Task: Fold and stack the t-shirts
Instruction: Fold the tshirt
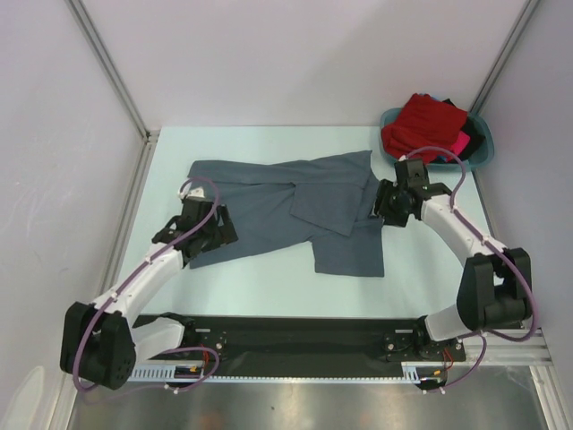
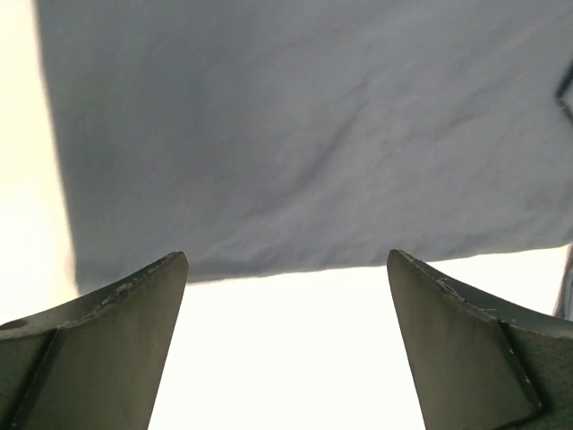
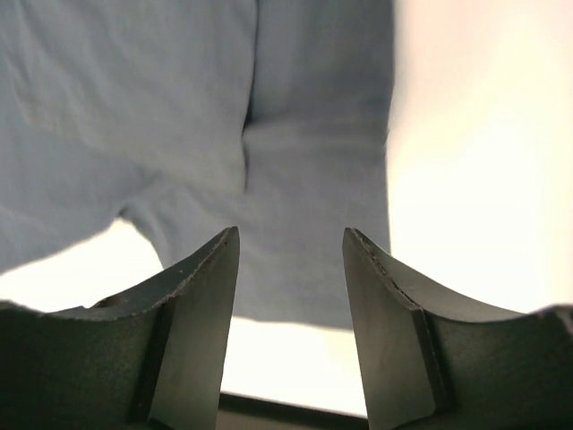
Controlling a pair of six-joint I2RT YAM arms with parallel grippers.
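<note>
The slate-grey t-shirt point(image 1: 260, 210) lies flat on the pale table point(image 1: 269, 291), in the middle, a little nearer the far edge than the arms' bases. It is plain, soft and lightly creased. Its long axis runs left to right across the table. At the right end a flap point(image 1: 336, 202) is folded back over the body, with a slanted edge. From above I cannot tell which end is the collar.

The left gripper point(image 2: 286, 255) hovers at the shirt's near-left edge. Its fingers are spread wide with nothing between them, and the hem crosses the wrist view just beyond the tips. The right gripper point(image 3: 291, 231) is over the shirt's right edge, just beside the folded flap. Its jaws stand partly apart and grey cloth shows through the gap. They seem to hold nothing, though whether the tips touch the cloth is unclear.

The teal basin point(image 1: 486, 154) sits at the far right corner, apart from the grey shirt. A red shirt point(image 1: 428, 121) is heaped in it, with a pink one point(image 1: 460, 144) and a dark one point(image 1: 476, 133) bunched beside it.
</note>
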